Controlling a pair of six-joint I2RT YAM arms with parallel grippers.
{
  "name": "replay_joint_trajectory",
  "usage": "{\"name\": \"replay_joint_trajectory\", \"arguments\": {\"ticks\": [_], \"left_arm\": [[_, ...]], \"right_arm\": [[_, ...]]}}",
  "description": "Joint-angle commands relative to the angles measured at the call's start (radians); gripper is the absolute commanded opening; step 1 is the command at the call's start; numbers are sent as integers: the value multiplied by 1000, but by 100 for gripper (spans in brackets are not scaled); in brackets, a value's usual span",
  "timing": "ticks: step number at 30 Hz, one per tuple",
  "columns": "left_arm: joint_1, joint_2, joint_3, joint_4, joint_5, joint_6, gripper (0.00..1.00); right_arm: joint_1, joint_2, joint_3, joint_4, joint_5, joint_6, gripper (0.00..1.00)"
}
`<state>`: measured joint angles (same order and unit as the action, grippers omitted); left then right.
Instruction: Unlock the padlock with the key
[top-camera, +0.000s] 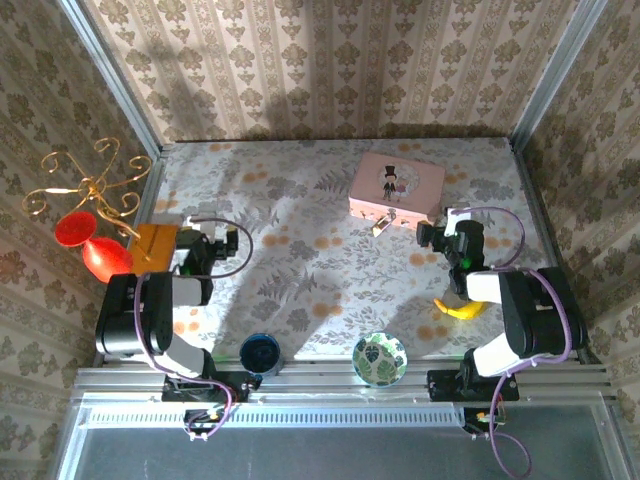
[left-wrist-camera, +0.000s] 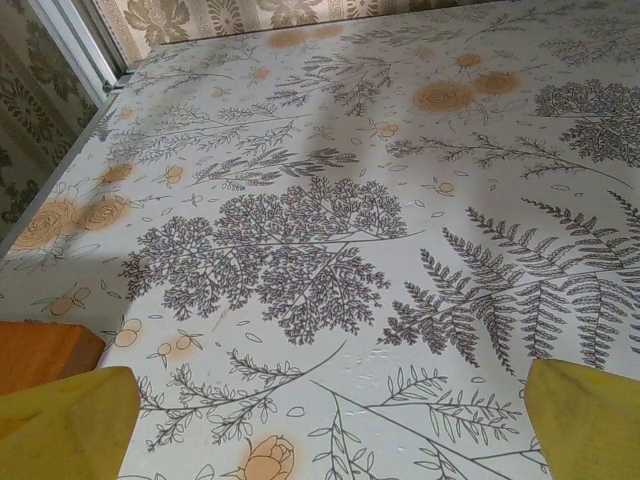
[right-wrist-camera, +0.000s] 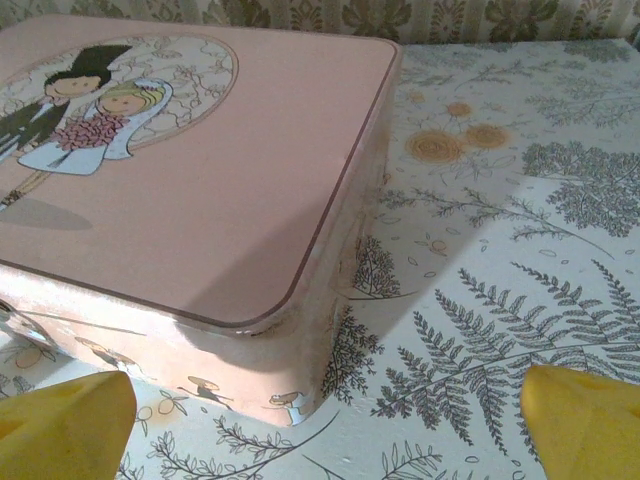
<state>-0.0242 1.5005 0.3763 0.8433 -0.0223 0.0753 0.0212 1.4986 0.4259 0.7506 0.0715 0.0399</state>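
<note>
Left claw (left-wrist-camera: 330, 430) and right claw (right-wrist-camera: 325, 425) both gaped wide, holding nothing. The tiny silvery metal padlock (top-camera: 384, 224) before the pink rectangular tin box (right-wrist-camera: 200, 180) was a mere glint.

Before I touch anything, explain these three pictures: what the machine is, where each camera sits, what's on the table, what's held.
These are two robot arms bolted at the table's near edge. The top picture looks down from above and behind them. The other two come from wrist cameras; the yellow shapes in their bottom corners are each tool's fingers. On the flowered table sit a pink box with a tiny metal padlock at its front, an orange block, a blue cup, a green dish and a yellow item at the right. The left tool faces the tablecloth; the right tool faces the box's corner. Both are open and hold nothing.
</note>
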Motion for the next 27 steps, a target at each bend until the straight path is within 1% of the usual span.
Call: {"name": "replay_joint_trajectory", "arguments": {"ticks": [1, 2, 7, 9, 11, 13, 17, 20, 22, 23, 25, 27], "left_arm": [[-5, -85, 54, -102, 14, 11, 100], [-14, -106, 58, -124, -4, 17, 100], [-71, -214, 79, -258, -98, 5, 100], [-95, -262, 74, -285, -130, -46, 100], [-123, -309, 73, -310, -126, -78, 100], [-161, -353, 95, -388, -161, -113, 100], [-250, -427, 138, -560, -194, -271, 100], [-354, -476, 166, -722, -263, -341, 100], [-414, -521, 164, -816, -325, -439, 100], [-426, -543, 159, -849, -337, -491, 100], [-427, -593, 138, -911, -341, -609, 100], [-427, -637, 114, -947, -335, -690, 100]], "right_arm": [[-3, -94, 46, -113, 38, 5, 100], [-3, -127, 53, -146, 44, 7, 100], [7, -277, 152, -467, 100, 70, 100], [32, -335, 180, -556, 132, 81, 100], [74, -380, 210, -651, 166, 89, 100], [139, -409, 241, -733, 231, 90, 100], [291, -419, 304, -867, 362, 116, 100], [385, -392, 354, -971, 405, 168, 99], [470, -358, 394, -1023, 429, 195, 95], [509, -337, 414, -1043, 439, 207, 94], [599, -271, 476, -1098, 449, 239, 88], [675, -193, 550, -1152, 439, 275, 82]]}}
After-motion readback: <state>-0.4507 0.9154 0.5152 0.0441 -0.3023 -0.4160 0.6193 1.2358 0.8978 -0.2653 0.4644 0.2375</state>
